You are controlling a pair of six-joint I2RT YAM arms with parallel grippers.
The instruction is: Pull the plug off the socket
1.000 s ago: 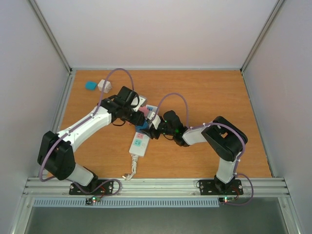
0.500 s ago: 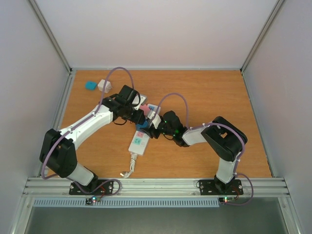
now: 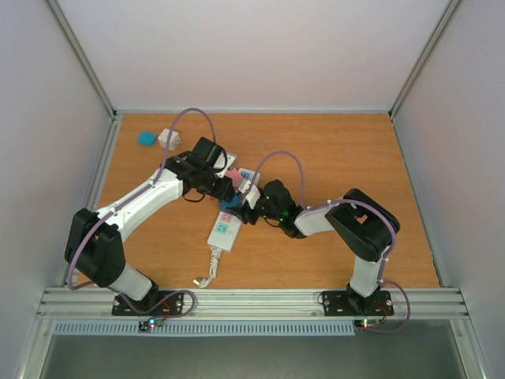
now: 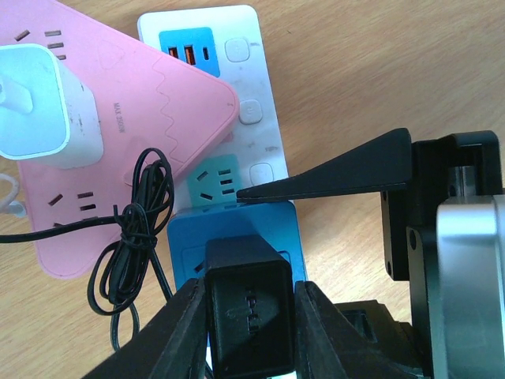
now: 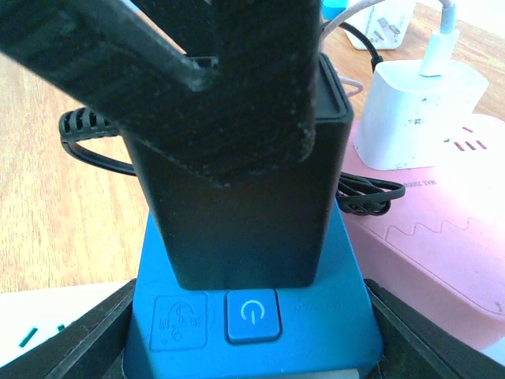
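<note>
A black plug point(image 4: 246, 332) stands in a blue adapter cube point(image 4: 276, 229) with a power button point(image 5: 252, 314). The cube sits on the socket, a long white power strip point(image 3: 223, 230) with pastel faces point(image 4: 252, 79). My left gripper point(image 4: 248, 296) is shut on the plug's two sides. From the top view it reaches in from the left point(image 3: 227, 192). My right gripper point(image 5: 252, 351) is shut on the blue cube low down, one finger on each side, coming from the right point(image 3: 238, 212). The black plug point(image 5: 245, 205) fills the right wrist view.
A pink outlet block point(image 4: 158, 103) carrying a white charger point(image 4: 39, 103) lies across the strip beside the cube. A coiled black cord point(image 4: 134, 237) hangs between them. A small blue piece point(image 3: 147, 138) and a white piece point(image 3: 168, 140) lie at the far left corner. The strip's white cord point(image 3: 211, 272) trails toward the near edge.
My left gripper's jaws have closed onto the black plug and the left arm has shifted slightly. The right gripper and the strip have stayed put.
</note>
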